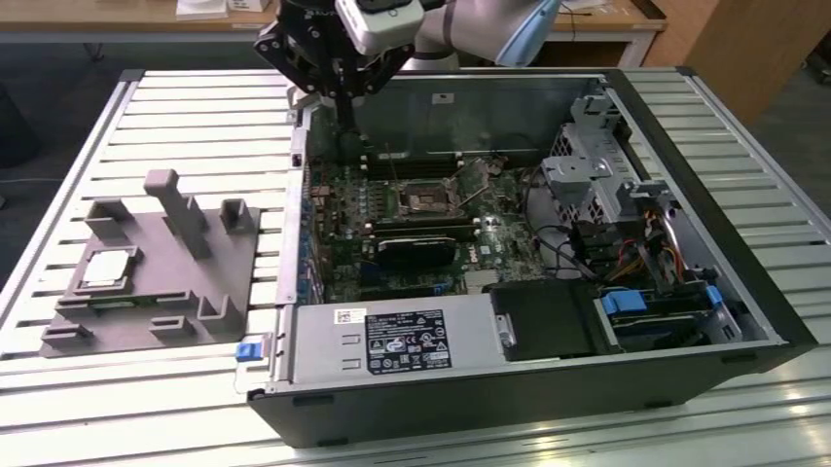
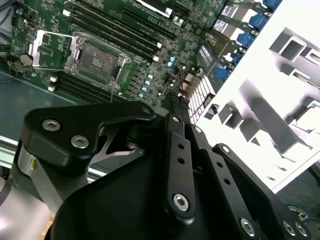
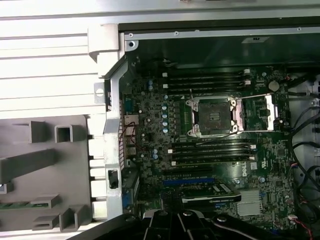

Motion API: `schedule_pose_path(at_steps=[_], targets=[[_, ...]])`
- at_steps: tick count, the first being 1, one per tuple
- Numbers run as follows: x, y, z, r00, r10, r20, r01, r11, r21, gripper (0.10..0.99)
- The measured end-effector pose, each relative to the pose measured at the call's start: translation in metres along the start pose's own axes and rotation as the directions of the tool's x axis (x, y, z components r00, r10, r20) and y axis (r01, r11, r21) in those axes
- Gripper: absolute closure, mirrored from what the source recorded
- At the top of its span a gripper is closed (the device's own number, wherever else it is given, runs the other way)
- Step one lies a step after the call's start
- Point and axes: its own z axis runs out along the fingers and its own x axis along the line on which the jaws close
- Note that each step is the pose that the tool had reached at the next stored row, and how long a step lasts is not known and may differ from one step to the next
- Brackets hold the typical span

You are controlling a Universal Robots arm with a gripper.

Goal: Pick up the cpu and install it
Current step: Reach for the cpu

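Note:
The cpu (image 1: pixel 107 268), a small silver-grey square chip, lies flat on the grey plastic fixture (image 1: pixel 195 277) at the exterior view's left, outside the computer case. My gripper (image 1: pixel 346 125) hangs above the case's far left corner, well away from the cpu. Its fingers (image 2: pixel 175 102) are pressed together with nothing between them. The motherboard socket (image 1: pixel 426 201) stands with its metal frame lifted and the dark seat (image 3: pixel 215 116) bare. In the second wrist view the socket (image 2: pixel 97 61) lies beyond the fingertips.
The open black computer case (image 1: pixel 675 107) sits on a slatted metal table (image 1: pixel 195 117). Long memory sticks (image 3: pixel 207 152) flank the socket, and a graphics card (image 1: pixel 415 251) lies in front of it. Drive cages and cables (image 1: pixel 624 224) crowd the case's right side.

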Motion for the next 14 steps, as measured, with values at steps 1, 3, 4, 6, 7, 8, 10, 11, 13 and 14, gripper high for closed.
schedule_pose_path(at_steps=[1,3,4,6,7,8,10,11,13,14], targets=[[0.0005,0.0000,0.0000,1.0000,0.000,0.0000,0.000,1.0000,0.000,0.980],[0.0014,-0.0001,0.0001,1.0000,0.000,0.0000,0.000,1.0000,0.000,0.980],[0.0019,-0.0002,0.0001,1.0000,0.000,0.0000,0.000,1.0000,0.000,0.980],[0.0031,-0.0003,0.0001,1.0000,0.000,-0.0001,0.000,1.0000,0.000,0.980],[0.0037,-0.0003,0.0002,1.0000,0.000,0.0000,0.000,1.0000,0.000,0.980],[0.0043,-0.0003,0.0002,1.0000,0.000,0.0000,0.000,1.0000,0.000,0.980],[0.0055,-0.0004,0.0002,1.0000,0.000,0.0000,0.000,1.0000,0.000,0.980],[0.0061,-0.0005,0.0003,1.0000,0.000,0.0000,0.000,1.0000,0.000,0.980],[0.0071,-0.0006,0.0003,1.0000,0.000,-0.0001,0.000,1.0000,0.000,0.980],[0.0075,-0.0006,0.0003,1.0000,0.000,0.0000,0.000,1.0000,0.000,0.980]])
